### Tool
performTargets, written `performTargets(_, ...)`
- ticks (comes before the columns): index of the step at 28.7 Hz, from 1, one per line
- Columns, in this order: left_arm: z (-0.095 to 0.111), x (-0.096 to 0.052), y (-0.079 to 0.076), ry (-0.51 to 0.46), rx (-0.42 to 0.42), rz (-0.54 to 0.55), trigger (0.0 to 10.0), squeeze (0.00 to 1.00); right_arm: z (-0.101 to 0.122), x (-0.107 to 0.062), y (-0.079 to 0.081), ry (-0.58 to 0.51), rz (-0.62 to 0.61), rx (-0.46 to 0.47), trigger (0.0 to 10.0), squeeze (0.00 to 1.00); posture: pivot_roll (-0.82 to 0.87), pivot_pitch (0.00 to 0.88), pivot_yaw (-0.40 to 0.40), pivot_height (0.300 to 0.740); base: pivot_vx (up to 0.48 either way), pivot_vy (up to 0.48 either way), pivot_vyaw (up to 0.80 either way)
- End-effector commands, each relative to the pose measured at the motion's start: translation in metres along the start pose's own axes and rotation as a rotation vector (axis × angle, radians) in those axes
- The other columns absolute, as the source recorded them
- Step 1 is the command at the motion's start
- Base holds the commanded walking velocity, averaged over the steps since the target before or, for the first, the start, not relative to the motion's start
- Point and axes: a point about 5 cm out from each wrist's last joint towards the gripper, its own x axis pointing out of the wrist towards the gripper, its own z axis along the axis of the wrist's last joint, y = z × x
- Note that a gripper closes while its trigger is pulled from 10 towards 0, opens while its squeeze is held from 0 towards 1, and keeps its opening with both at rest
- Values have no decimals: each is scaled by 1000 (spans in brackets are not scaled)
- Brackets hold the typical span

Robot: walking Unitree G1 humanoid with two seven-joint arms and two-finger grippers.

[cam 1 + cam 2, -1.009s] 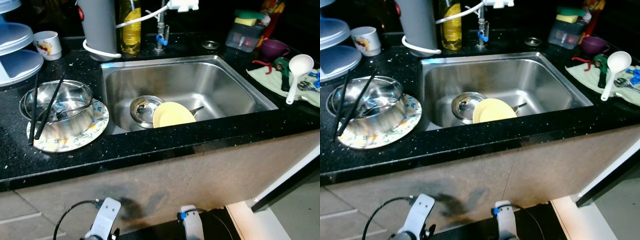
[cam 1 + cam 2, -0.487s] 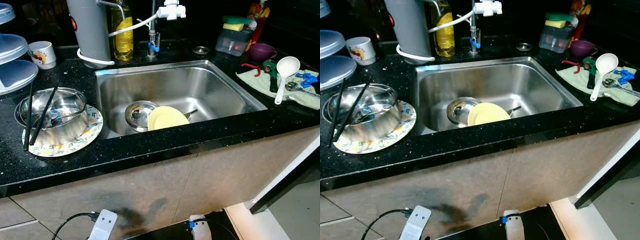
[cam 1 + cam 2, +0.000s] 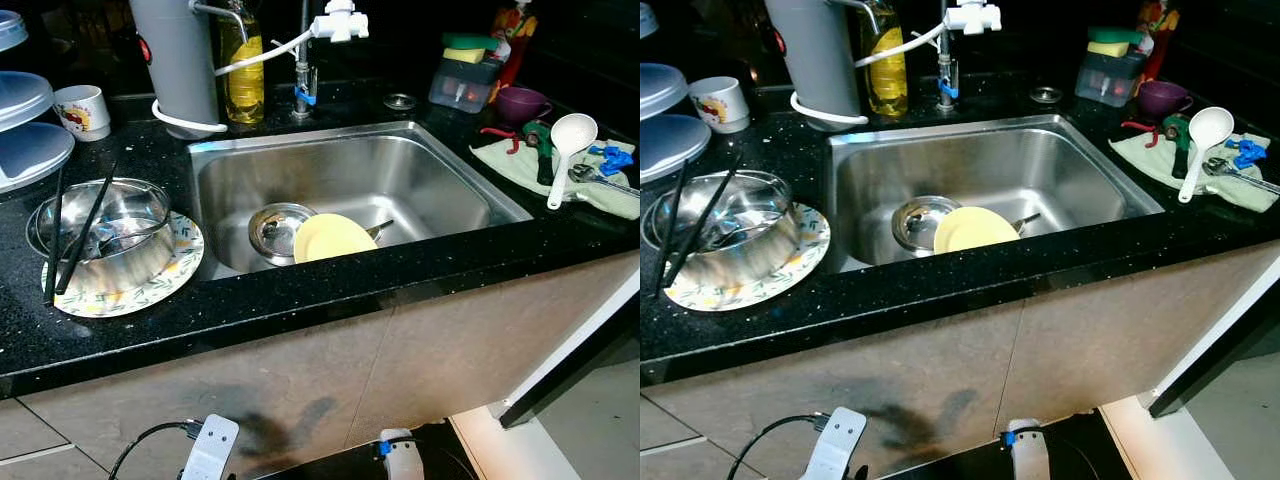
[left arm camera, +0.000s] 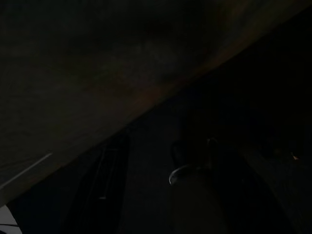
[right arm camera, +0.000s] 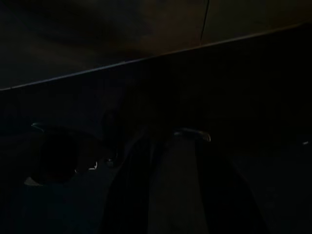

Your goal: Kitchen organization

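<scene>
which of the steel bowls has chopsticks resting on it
The large steel bowl on the patterned plate, on the counter left of the sink; black chopsticks lean across it. The smaller steel bowl in the sink sits beside a yellow plate.

A pale yellow round plate (image 3: 330,238) lies in the silver steel sink (image 3: 440,190); a leaf-patterned white plate (image 3: 175,275) sits on the speckled black tabletop (image 3: 300,300).

Head views: sharp, unevenly lit; glare on steel sink (image 3: 420,180), speckled glints on counter (image 3: 300,295), background dark. Wrist views: near-black, little discernible.
</scene>
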Motion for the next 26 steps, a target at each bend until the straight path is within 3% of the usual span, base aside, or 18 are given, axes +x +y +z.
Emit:
performTargets(1,-6,-1,-4,18,-7,-8,10000,0,-8,-1,1,25,4,7,10000,0,-61,152,-27,740,-360,0,0)
performTargets(18,-5,0,-4,25,-14,-13,10000,0,-6,0,-1,24,6,3,10000,0,-64,158,-26,740,-360,0,0)
performTargets(26,-9,0,-3,54,-10,-9,10000,0,-11,-1,-1,39,13,-7,10000,0,-65,167,-36,740,-63,0,0)
